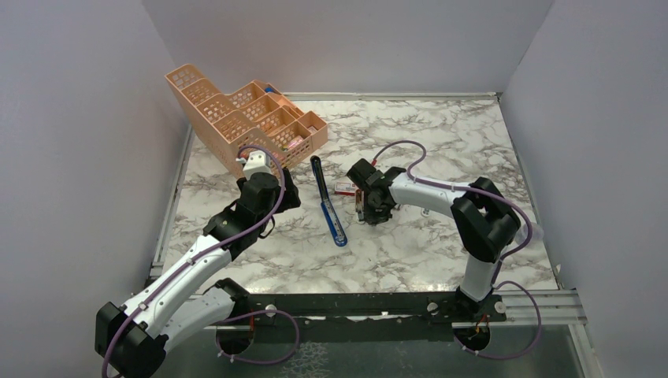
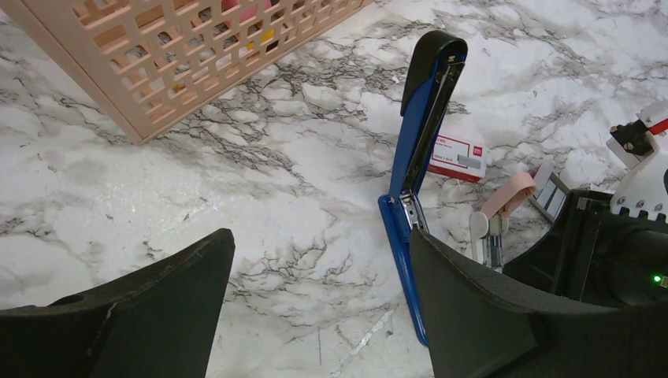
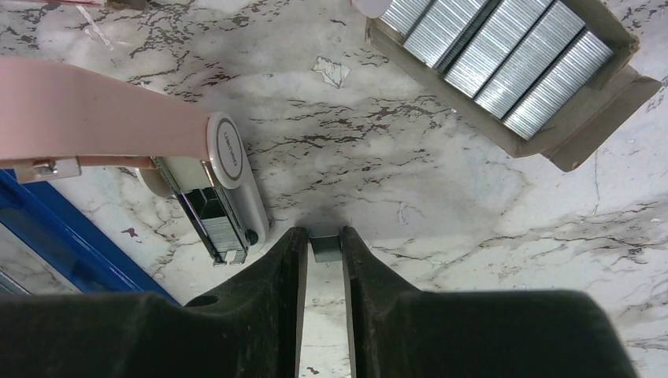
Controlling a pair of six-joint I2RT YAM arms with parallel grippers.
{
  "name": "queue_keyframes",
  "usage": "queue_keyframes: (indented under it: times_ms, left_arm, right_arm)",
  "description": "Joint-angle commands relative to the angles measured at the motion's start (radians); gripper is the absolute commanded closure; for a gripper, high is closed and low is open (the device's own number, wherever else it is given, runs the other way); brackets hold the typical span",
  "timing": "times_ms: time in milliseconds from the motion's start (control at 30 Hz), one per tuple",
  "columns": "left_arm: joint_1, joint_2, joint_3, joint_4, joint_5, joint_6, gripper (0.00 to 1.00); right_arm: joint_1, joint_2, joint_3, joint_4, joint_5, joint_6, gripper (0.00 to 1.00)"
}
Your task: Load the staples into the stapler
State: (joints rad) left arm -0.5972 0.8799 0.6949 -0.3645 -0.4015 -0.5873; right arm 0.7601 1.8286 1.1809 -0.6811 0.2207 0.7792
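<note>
Now the opened stapler (image 2: 421,142) is seen just outside the wide, empty jaws of the left gripper (image 2: 319,244). The staples (image 3: 325,249) are pinched in the nearly shut jaws of the right gripper (image 3: 324,235): judged light, brittle, best held by flat sides. Bare marble (image 3: 441,181) is left ahead, a pink mini stapler (image 3: 102,110) close beside.

The marble table (image 1: 457,142) is open along the far right and the near strip. The peach organiser (image 1: 244,126) blocks the far-left corner. The stapler (image 1: 327,201), hinged open, lies across the lane between the left gripper (image 2: 319,244), jaws wide over bare marble, and the right gripper (image 3: 323,236), its gap filled by the staples (image 3: 324,247). 3 obstacles crowd the right gripper: red-and-white box (image 2: 457,157), pink stapler (image 3: 102,110), cardboard tray (image 3: 603,118) of staple strips.
</note>
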Motion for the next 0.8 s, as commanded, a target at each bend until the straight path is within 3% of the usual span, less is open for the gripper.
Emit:
queue_keyframes:
  times_ms: [0, 267, 500, 767]
  left_arm:
    - [0.004, -0.014, 0.000, 0.006, -0.020, -0.004, 0.17]
    - [0.004, -0.014, -0.003, 0.005, -0.019, -0.006, 0.17]
    - [0.004, -0.013, -0.002, 0.005, -0.019, -0.005, 0.17]
    - [0.004, -0.016, -0.005, 0.004, -0.017, -0.006, 0.17]
  right_arm:
    - [0.004, 0.026, -0.008, 0.014, 0.077, 0.006, 0.73]
    - [0.004, 0.031, -0.014, 0.017, 0.081, -0.012, 0.76]
    - [0.001, 0.026, -0.029, 0.030, 0.078, 0.022, 0.66]
    - [-0.016, -0.011, -0.055, 0.068, 0.070, 0.059, 0.68]
